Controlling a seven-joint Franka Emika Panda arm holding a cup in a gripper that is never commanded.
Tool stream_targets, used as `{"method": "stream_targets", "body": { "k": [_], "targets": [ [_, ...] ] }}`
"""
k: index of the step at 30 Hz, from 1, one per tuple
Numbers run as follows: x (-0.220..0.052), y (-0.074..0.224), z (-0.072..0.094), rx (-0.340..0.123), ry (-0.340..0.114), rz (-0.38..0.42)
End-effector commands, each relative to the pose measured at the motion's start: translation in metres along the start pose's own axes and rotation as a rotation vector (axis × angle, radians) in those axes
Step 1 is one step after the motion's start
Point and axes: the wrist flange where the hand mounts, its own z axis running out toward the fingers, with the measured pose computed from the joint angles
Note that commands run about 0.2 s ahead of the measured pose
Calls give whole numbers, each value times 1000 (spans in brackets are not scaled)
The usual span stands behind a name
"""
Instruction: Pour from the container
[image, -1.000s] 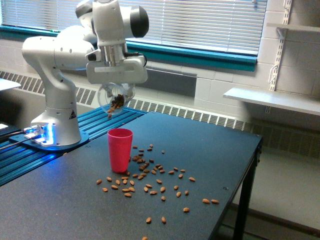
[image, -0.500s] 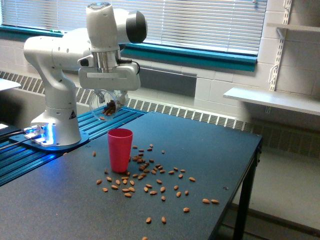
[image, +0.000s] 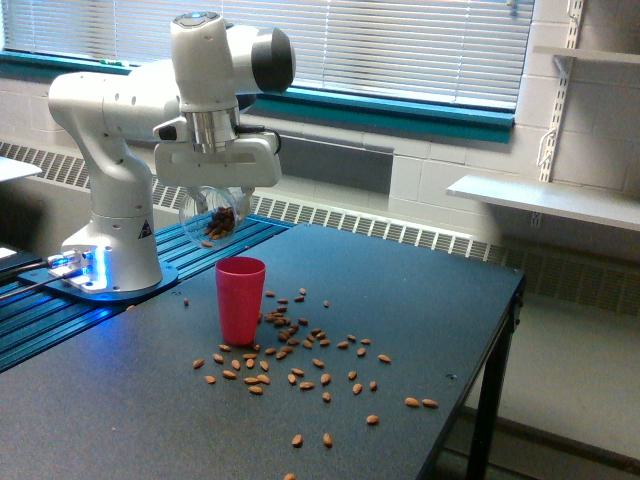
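The container, a small clear rounded jar with brown nuts showing inside, hangs tilted in the air, up and to the exterior view's left of the pink-red cup. My gripper is shut on the container. The cup stands upright on the dark table. Several brown nuts lie scattered on the table, mostly to the right of and in front of the cup. One nut lies to the cup's left.
The white arm base stands on a blue ribbed platform at the left. The table's right edge drops off to the floor. A white shelf is on the wall at the right.
The gripper and jar swung left from above the cup's rear, then settled slightly lower. A nut landed on the table to the cup's left.
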Motion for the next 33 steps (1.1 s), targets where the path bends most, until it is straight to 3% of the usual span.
{"method": "stream_targets", "body": {
  "k": [1, 18, 33],
  "targets": [
    [16, 4, 7, -3, -15, -56],
    [22, 3, 15, -17, -34, -105],
    [25, 6, 5, -24, -27, -112]
  ]
}}
